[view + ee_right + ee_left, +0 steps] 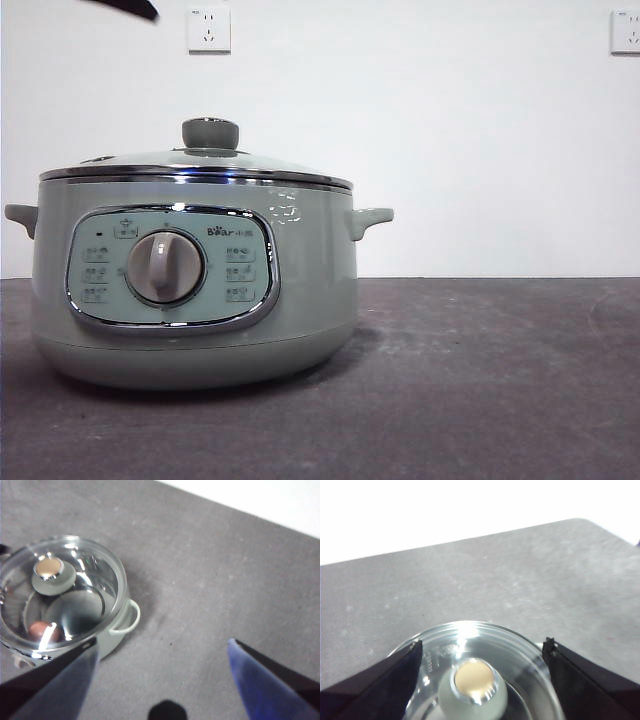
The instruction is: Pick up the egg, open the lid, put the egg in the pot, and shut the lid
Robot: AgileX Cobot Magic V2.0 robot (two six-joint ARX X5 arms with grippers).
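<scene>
The sage-green pot (pixel 300 300) stands on the left of the table with its glass lid (pixel 200 163) seated on it. In the right wrist view the reddish-brown egg (pixel 42 630) lies inside the pot (pixel 120 627), seen through the lid (pixel 95 575). My left gripper (pixel 483 644) is open above the lid (pixel 520 655), its jaws on either side of the green knob (pixel 474 682) and apart from it. My right gripper (pixel 162 642) is open and empty, high above the table beside the pot. A black arm tip (pixel 125 8) shows at the top left of the front view.
The dark grey table (pixel 480 380) stretches to the right of the pot. A white wall with two sockets (pixel 209 29) (pixel 625 31) is behind. The table's far edge and rounded corner (pixel 580 522) show in the left wrist view.
</scene>
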